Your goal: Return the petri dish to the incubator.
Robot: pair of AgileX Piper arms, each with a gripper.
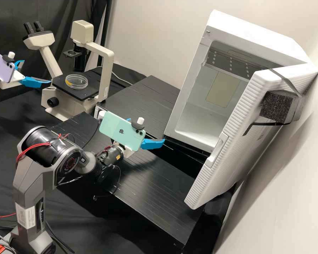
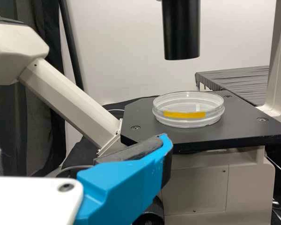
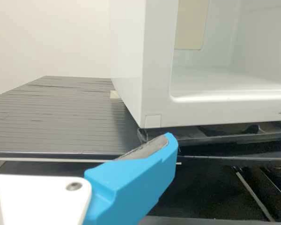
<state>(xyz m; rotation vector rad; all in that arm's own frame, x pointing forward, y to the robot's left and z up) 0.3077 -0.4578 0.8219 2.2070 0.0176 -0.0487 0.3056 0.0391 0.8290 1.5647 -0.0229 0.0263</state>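
1. Done: incubator door [image 1: 233, 162] open; left fingers [image 2: 126, 187] wide, near the petri dish [image 2: 188, 119], which sits beyond them on the microscope stage [image 2: 147, 115];
2. Left: seemingly everything else, grasp, carry, placing; right fingers [image 3: 136, 180] wide, near the incubator [image 3: 157, 70].

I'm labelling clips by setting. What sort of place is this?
Probably a cell-culture laboratory: an inverted microscope with a petri dish on its stage, and an open white incubator.
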